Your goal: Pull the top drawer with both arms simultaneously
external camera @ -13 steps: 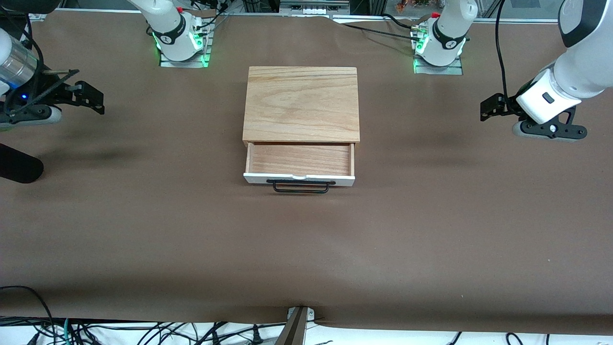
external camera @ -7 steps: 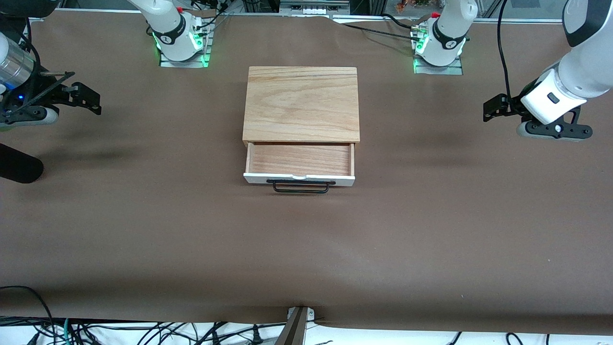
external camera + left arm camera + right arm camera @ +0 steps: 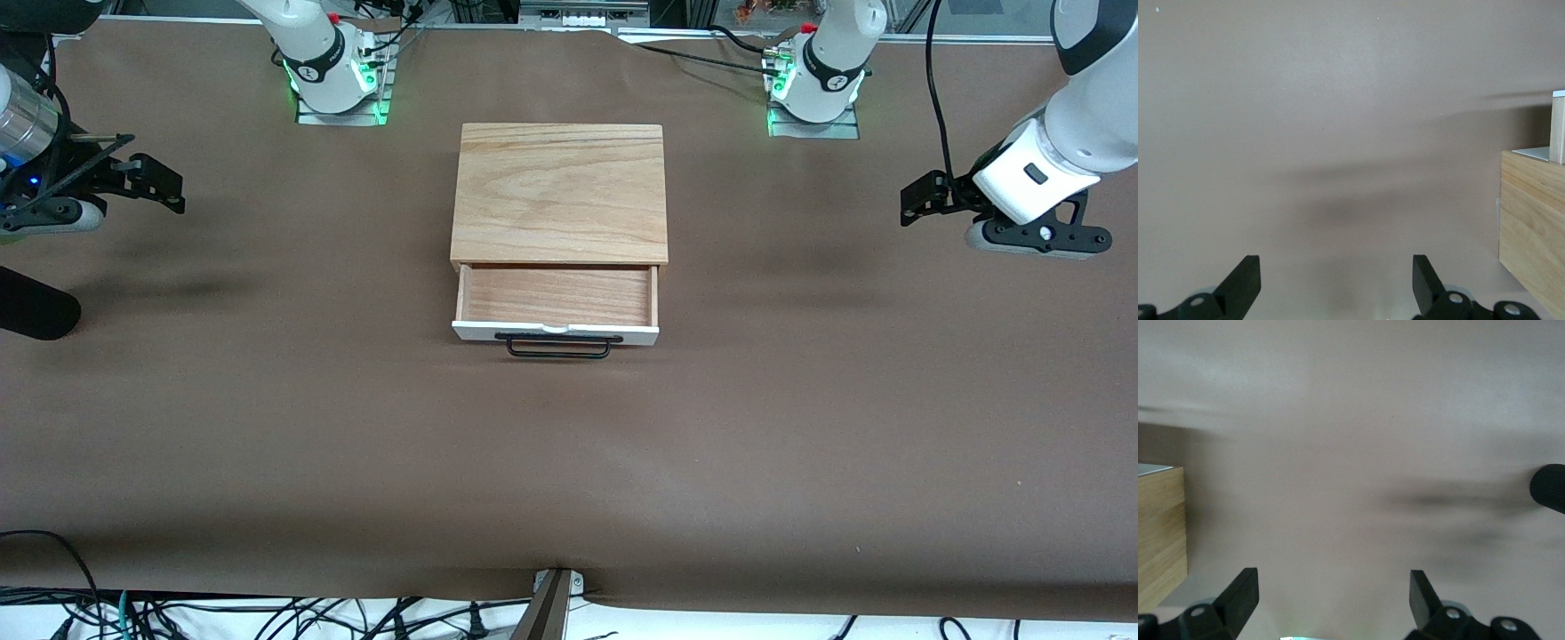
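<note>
A brown surface [image 3: 800, 427] is stretching across the whole scene, with a wooden box [image 3: 560, 191] sitting at its middle, roughly midway between the two tools and well apart from each. The drawer [image 3: 556, 302] is standing pulled out from the box toward the front camera, its light-wood tray showing and its white panel and thin black handle [image 3: 558, 346] facing that camera.

Two white arms are hanging over the ends of the surface, neither touching anything. The left arm [image 3: 1080, 98] is holding the left tool [image 3: 917, 203] over bare surface at its own end, pointing almost straight down; in the left wrist view the left tool [image 3: 1336, 283] is showing its two black fingers [image 3: 1245, 283] spread wide with nothing between them, a corner of the box [image 3: 1531, 227] lying off to one side. The right arm [image 3: 22, 116] is holding the right tool [image 3: 164, 187] over bare surface at the other end, also pointing almost straight down; the right wrist view is showing the right tool [image 3: 1333, 600] with its fingers [image 3: 1243, 597] wide apart and empty, the box's edge [image 3: 1161, 533] at one side and a dark rounded object [image 3: 1548, 488] at the other.
</note>
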Controlling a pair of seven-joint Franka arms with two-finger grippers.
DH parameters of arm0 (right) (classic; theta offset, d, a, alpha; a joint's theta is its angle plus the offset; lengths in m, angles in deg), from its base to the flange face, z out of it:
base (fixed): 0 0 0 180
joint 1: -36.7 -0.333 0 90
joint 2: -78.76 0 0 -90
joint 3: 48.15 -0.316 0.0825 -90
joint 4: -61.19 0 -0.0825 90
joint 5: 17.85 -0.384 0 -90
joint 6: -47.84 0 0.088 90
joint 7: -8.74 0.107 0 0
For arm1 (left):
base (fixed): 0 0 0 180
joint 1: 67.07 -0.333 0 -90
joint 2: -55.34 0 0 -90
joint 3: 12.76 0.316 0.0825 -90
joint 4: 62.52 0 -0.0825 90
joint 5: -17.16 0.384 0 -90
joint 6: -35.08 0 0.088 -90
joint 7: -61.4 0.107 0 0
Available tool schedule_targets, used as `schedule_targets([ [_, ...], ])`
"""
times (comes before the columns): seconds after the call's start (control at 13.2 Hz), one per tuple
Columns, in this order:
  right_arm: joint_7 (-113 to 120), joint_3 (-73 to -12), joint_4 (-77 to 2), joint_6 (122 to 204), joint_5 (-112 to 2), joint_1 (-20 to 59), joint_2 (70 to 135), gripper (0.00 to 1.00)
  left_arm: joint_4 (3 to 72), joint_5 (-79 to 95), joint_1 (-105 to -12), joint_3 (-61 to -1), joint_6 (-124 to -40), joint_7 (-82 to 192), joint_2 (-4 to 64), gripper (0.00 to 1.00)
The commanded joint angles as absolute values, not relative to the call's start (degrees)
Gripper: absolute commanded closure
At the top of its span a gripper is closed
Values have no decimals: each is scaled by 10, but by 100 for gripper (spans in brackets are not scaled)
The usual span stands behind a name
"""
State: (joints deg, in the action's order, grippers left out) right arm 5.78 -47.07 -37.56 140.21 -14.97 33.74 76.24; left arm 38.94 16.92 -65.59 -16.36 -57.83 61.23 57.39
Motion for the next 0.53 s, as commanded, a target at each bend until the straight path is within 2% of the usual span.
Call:
schedule_targets([
  [0.0, 54, -474, -377, 1407, -152, 342, 760, 0, 379, 194, -630, -150, -564, 596, 576, 0],
  [0.45, 53, -460, -379, 1405, -184, 342, 760, 0, 379, 194, -624, -143, -564, 597, 574, 0],
])
